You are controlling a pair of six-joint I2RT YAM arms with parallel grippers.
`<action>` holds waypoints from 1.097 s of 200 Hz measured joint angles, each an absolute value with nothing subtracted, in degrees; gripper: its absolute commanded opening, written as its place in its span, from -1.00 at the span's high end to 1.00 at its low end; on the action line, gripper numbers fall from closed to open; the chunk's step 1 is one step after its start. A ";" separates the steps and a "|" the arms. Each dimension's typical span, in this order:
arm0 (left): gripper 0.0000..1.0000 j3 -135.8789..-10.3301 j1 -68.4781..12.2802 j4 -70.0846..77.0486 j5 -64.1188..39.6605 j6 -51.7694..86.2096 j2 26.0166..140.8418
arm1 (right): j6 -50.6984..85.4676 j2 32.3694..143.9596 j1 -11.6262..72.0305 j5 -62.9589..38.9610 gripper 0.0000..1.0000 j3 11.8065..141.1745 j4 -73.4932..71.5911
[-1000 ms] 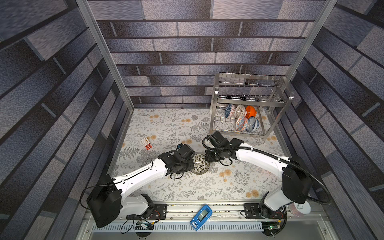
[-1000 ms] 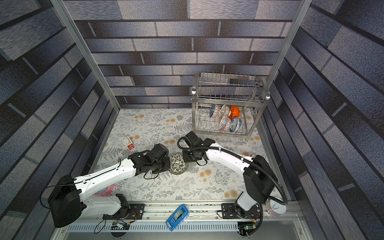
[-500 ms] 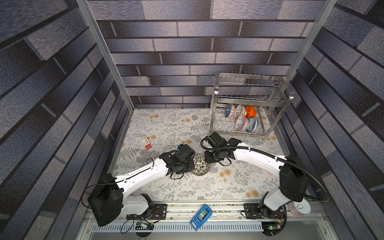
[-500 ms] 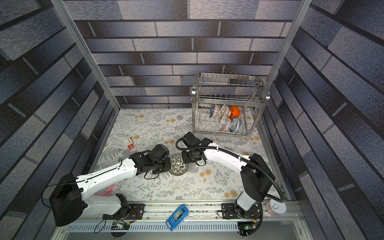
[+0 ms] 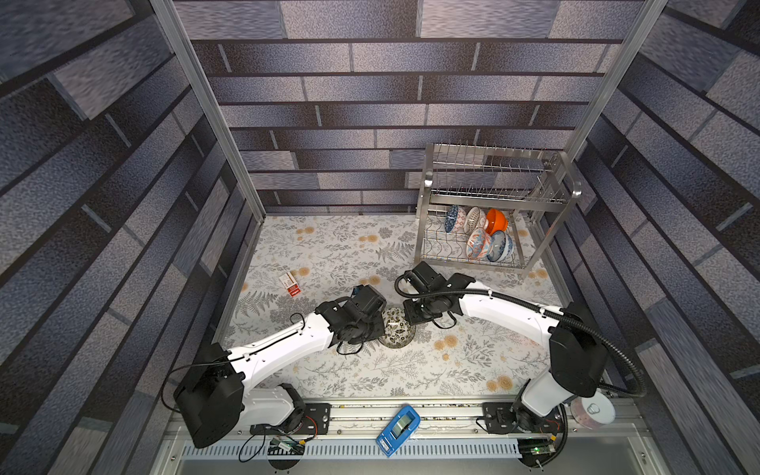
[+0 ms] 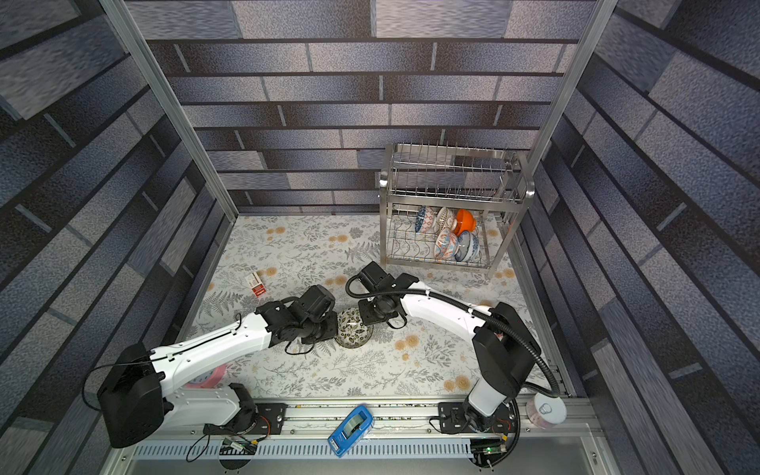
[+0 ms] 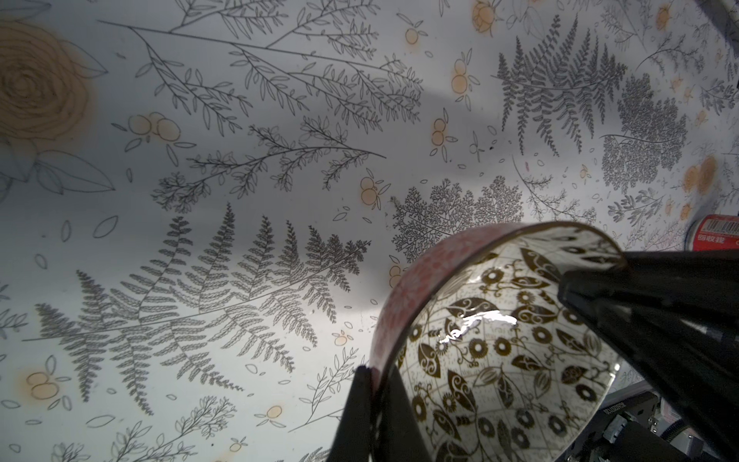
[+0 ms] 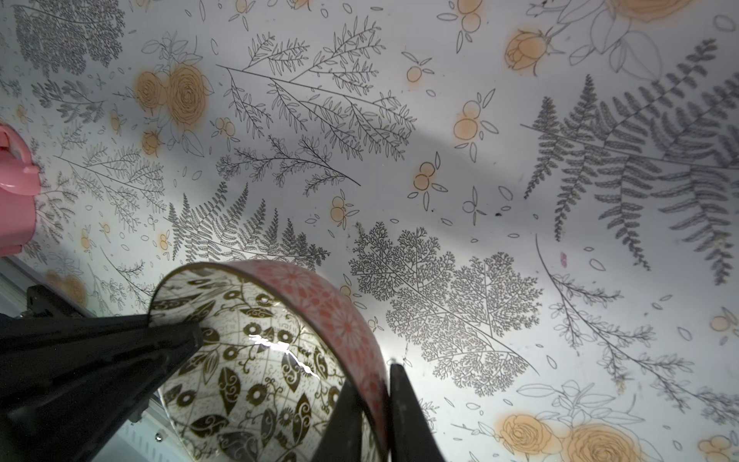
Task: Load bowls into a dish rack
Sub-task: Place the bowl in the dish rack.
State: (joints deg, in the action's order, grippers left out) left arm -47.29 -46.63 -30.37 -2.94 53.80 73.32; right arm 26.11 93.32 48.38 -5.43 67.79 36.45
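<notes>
We see both arms meeting at the black-and-white bowl (image 5: 397,331) near the middle of the table (image 5: 329,246), well apart from the rack (image 5: 427,183) in the far right corner. The left gripper (image 7: 374,384) is clamped on the bowl's rim, with one finger inside and one on the pink-patterned outer wall. The right gripper (image 8: 384,386) pinches the opposite side of the rim in the same way, and we can make out no gap there. The bowl's mouth faces up, but we cannot tell whether its foot rests on the table. The others stand on edge in the rack's lower tier. At the back are the triangle bowl (image 5: 451,218), lattice bowl (image 5: 475,220) and orange bowl (image 5: 495,220). In front are the medallion bowl (image 5: 477,243) and blue floral bowl (image 5: 501,246), side by side and touching. A small red-and-white box (image 5: 290,283) lies on the table beyond the left arm.
</notes>
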 measured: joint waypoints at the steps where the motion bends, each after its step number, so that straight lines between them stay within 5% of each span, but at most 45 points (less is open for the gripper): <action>1: 1.00 -47.29 -46.63 -30.37 -2.92 53.80 73.32 | 26.06 93.32 48.40 -5.41 0.83 67.79 36.49; 23: 1.00 -47.31 -46.63 -30.37 -2.96 52.93 73.32 | 24.99 93.43 48.80 -5.19 1.00 67.79 37.98; 73: 1.00 -47.33 -46.61 -30.04 -2.96 52.51 73.32 | 24.34 93.45 48.88 -4.99 1.00 67.79 38.63; 98: 0.84 -47.42 -46.46 -29.93 -3.05 52.42 73.34 | 24.36 93.36 48.88 -4.69 1.00 67.77 38.63; 183: -0.56 -50.57 -44.88 -27.75 -9.10 50.43 74.22 | 26.83 93.08 48.84 0.12 1.00 67.64 37.50; 219: -0.79 -52.36 -42.89 -27.57 -11.07 49.63 74.22 | 27.44 93.01 48.84 2.52 1.00 67.66 37.52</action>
